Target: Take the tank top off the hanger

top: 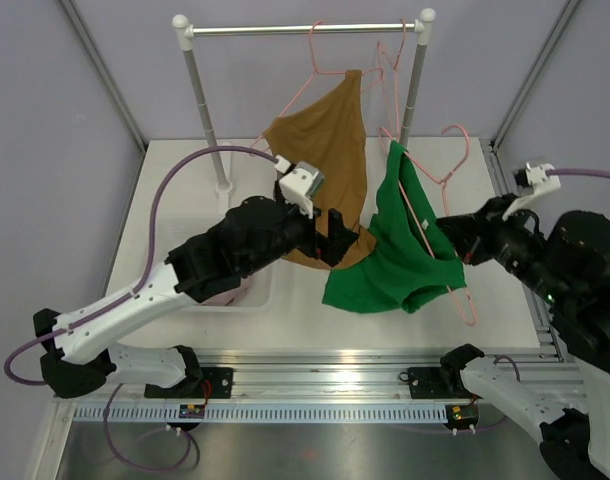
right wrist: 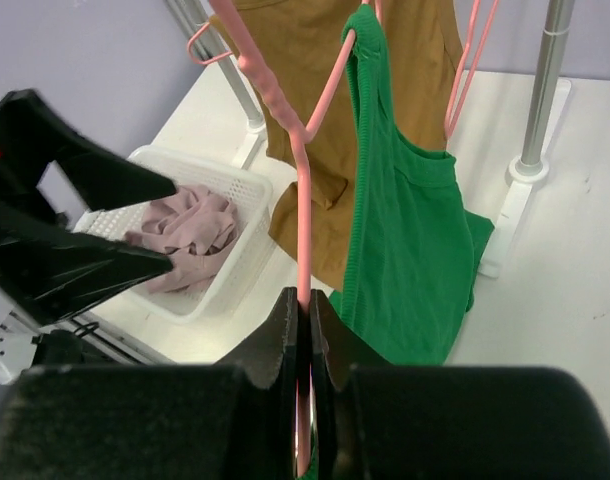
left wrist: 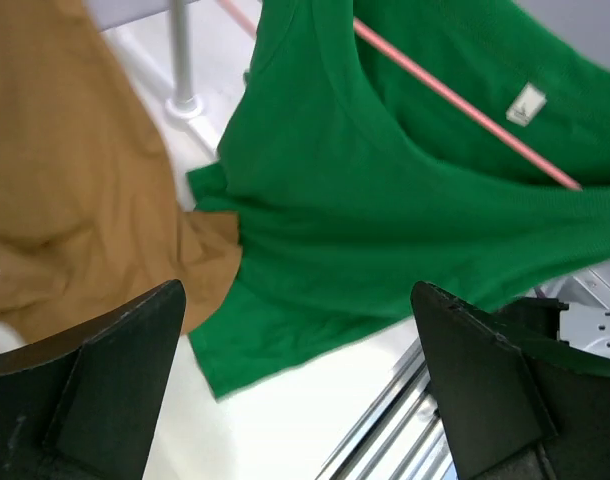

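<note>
A green tank top [top: 395, 250] hangs on a pink hanger [top: 425, 222] off the rail, above the table. My right gripper [top: 453, 248] is shut on the hanger's bar [right wrist: 303, 250]; the top [right wrist: 410, 230] drapes to the left of it. My left gripper [top: 337, 238] is open and empty, just left of the green top's lower edge and in front of a brown top [top: 330, 140]. In the left wrist view the wide-open fingers [left wrist: 125, 370] frame the green top [left wrist: 385, 200], with the hanger bar [left wrist: 455, 100] crossing its neckline.
The brown top hangs on another pink hanger from the rack's rail [top: 305, 30]. Empty pink hangers [top: 390, 60] hang at the rail's right end. A white basket [right wrist: 225, 185] with pinkish clothes sits under my left arm. The rack posts [top: 207, 120] stand at the back.
</note>
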